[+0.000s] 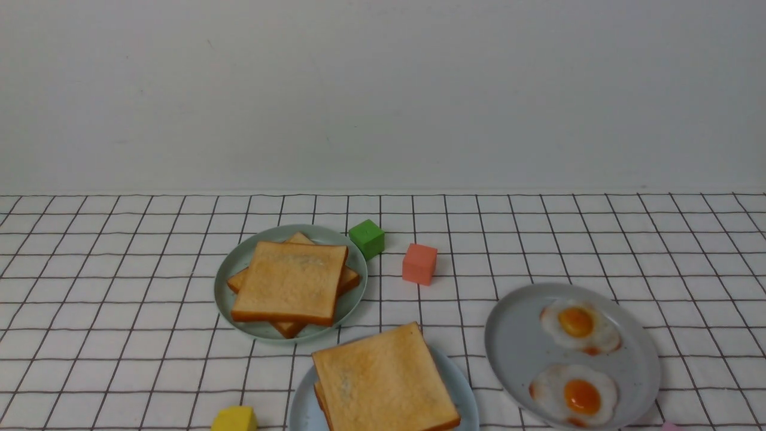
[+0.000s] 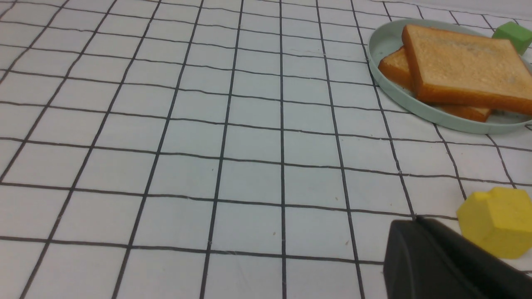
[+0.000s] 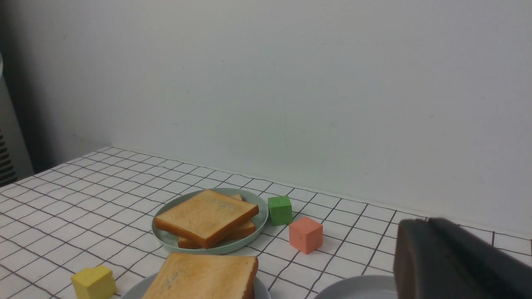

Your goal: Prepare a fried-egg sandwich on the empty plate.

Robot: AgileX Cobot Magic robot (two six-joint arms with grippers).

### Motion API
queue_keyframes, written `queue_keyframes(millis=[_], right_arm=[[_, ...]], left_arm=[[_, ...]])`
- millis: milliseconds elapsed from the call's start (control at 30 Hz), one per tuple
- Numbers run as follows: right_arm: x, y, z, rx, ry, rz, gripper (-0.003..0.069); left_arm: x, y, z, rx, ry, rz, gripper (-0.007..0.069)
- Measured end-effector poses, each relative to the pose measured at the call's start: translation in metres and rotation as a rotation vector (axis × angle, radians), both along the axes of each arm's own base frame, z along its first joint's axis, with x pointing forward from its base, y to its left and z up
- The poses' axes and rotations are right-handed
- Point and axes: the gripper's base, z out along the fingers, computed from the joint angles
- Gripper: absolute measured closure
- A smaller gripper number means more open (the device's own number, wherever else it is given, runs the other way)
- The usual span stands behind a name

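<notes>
On the light-blue plate (image 1: pixel 465 386) at the table's near edge lies a golden toast slice (image 1: pixel 383 380). The edge of a second slice (image 1: pixel 319 396) peeks out beneath it, and whatever lies between them is hidden. Two fried eggs (image 1: pixel 577 323) (image 1: pixel 575 396) rest on the grey plate (image 1: pixel 514 344) to the right. Neither gripper shows in the front view. In the left wrist view my left gripper (image 2: pixel 417 219) is shut and holds nothing, low over the cloth beside a yellow block (image 2: pixel 496 220). My right gripper (image 3: pixel 428 221) is shut and holds nothing, high up, nearer than the grey plate.
A pale green plate (image 1: pixel 230 269) with stacked toast slices (image 1: pixel 291 281) stands at the centre left. To its right sit a green cube (image 1: pixel 367 238) and a salmon cube (image 1: pixel 419 263). The yellow block (image 1: pixel 234 419) lies at the front edge. A white wall closes the back.
</notes>
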Motion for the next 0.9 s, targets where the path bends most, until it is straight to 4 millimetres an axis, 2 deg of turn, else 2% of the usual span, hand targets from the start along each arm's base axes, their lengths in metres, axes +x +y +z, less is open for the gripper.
queue_keyframes(millis=[367, 500, 633, 800, 867, 900], right_arm=[[0.000, 0.000, 0.000, 0.001, -0.001, 0.001, 0.0620], [0.002, 0.001, -0.006, -0.007, 0.008, -0.002, 0.0616], [0.005, -0.001, -0.015, -0.021, 0.051, -0.104, 0.0612], [0.012, -0.006, -0.039, -0.007, 0.142, -0.290, 0.0605], [0.017, -0.010, -0.067, -0.014, 0.228, -0.376, 0.0601], [0.018, -0.010, -0.071, -0.016, 0.241, -0.385, 0.0600]], left_arm=[[0.000, 0.000, 0.000, 0.000, 0.000, 0.000, 0.0627], [0.000, 0.000, 0.000, 0.000, 0.000, 0.000, 0.0623], [0.000, 0.000, 0.000, 0.001, 0.000, 0.000, 0.0620], [0.000, 0.000, 0.000, 0.001, 0.000, 0.000, 0.0620], [0.000, 0.000, 0.000, 0.001, -0.001, 0.000, 0.0620], [0.000, 0.000, 0.000, 0.001, -0.001, 0.000, 0.0620]])
